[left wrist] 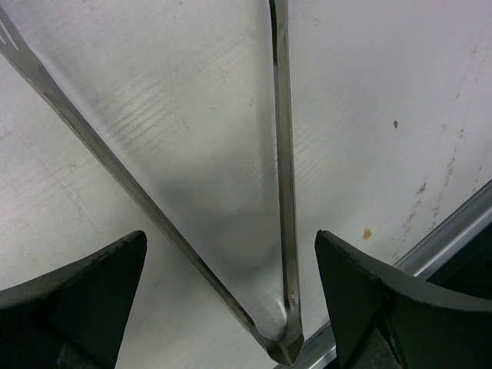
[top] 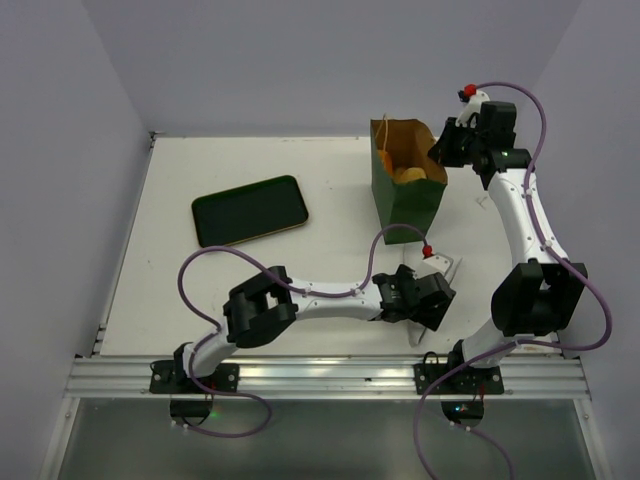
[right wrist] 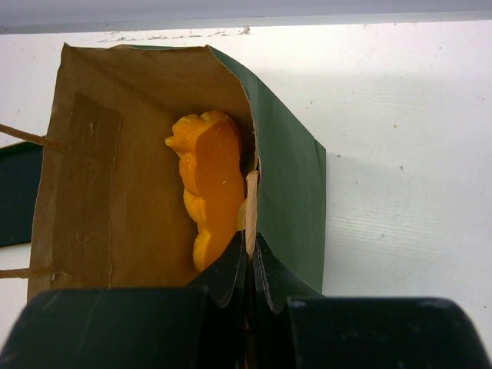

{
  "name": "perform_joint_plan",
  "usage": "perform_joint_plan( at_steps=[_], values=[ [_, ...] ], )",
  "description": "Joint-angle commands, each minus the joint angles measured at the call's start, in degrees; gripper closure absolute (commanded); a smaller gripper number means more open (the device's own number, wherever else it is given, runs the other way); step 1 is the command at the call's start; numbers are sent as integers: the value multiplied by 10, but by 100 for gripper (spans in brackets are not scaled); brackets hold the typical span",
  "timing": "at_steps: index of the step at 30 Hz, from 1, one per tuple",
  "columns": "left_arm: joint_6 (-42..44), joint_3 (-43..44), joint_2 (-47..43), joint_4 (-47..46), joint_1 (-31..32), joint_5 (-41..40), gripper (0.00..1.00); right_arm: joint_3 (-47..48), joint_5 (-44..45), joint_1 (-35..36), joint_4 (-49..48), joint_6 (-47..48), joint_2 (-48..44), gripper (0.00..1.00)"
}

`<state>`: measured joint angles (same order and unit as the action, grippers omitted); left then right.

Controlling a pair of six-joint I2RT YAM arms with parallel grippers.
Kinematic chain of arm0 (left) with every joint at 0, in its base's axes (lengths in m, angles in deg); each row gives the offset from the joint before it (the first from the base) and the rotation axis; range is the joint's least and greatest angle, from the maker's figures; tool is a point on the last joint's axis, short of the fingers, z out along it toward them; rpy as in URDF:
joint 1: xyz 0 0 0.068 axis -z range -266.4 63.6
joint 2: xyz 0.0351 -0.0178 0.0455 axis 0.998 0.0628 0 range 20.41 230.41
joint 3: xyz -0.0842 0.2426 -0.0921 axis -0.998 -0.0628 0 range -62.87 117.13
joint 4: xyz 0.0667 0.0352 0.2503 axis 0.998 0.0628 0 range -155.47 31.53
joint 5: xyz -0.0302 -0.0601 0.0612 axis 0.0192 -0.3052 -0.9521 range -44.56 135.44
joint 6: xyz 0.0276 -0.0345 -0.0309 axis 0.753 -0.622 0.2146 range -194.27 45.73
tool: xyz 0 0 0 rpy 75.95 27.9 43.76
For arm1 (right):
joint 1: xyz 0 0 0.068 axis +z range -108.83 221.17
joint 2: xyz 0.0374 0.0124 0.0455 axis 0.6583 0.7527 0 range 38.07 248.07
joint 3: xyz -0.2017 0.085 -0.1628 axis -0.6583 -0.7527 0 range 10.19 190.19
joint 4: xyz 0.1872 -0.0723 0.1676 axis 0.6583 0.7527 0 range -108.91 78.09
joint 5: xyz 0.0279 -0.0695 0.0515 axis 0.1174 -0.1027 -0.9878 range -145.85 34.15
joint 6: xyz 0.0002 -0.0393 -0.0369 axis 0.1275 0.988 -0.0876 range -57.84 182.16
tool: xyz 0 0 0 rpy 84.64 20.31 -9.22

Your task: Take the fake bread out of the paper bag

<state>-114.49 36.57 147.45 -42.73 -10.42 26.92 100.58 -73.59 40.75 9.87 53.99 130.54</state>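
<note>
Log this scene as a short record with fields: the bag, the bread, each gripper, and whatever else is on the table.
bag: paper bag upright, mouth open, far right of the table
bread: orange fake bread inside the bag, by the pinched wall
bread outside bag: none seen
right gripper: shut, pinching the bag's rim
left gripper: open, low over the table near its front edge
tool: metal tongs lying between the left fingers, not gripped
tray: dark green tray flat, left of the bag

left arm [top: 320, 295] folded low, left pincer [left wrist: 231, 246] spread wide; right arm [top: 520, 215] extended forward, right pincer [right wrist: 250, 257] pinched tight.
</note>
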Motion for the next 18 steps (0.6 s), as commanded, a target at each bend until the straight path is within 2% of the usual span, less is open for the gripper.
perform_joint_plan(
  at_steps=[1, 4, 10, 18],
  values=[
    [-21, 3, -25, -27, 0, 15, 6, -4, -22, 0, -29, -7, -30, 100],
    [-32, 14, -12, -19, 2, 21, 2, -4, -23, 0, -28, -8, -28, 100],
    [-83, 54, 37, 39, 15, -17, 3, -6, -25, 0, -30, -10, -30, 100],
    [-102, 105, 99, 71, 23, -65, 14, -10, -28, 0, -35, -12, -32, 100]
  ],
)
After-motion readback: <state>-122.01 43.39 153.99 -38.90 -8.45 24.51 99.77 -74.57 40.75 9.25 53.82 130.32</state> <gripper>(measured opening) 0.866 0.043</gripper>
